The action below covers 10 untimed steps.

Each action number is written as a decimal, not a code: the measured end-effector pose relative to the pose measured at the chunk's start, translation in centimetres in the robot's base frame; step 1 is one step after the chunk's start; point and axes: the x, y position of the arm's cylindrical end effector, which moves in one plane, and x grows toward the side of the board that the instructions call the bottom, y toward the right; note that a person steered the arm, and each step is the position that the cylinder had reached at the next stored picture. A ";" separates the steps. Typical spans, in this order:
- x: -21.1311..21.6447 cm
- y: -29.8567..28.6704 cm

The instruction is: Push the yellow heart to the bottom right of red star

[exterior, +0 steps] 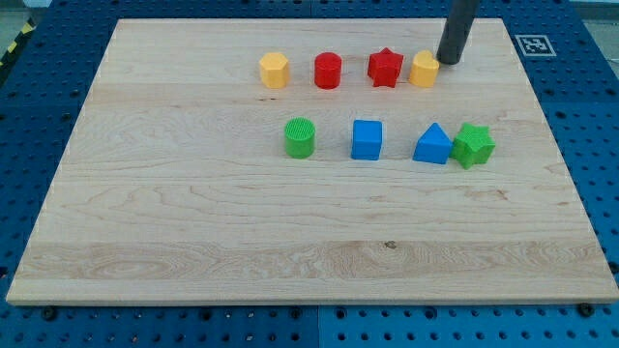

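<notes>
The yellow heart (424,70) lies near the view's top, right next to the red star (385,67), on the star's right side. My tip (448,61) sits just right of the yellow heart and slightly above it in the view, very close to it or touching it. The dark rod rises from there out of the view's top edge.
A red cylinder (328,71) and a yellow hexagonal block (275,71) stand left of the star in the same row. Lower down lie a green cylinder (300,137), a blue cube (367,139), a blue triangular block (433,145) and a green star (473,145). The board's right edge (556,145) is near.
</notes>
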 end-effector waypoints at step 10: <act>1.5 -4.3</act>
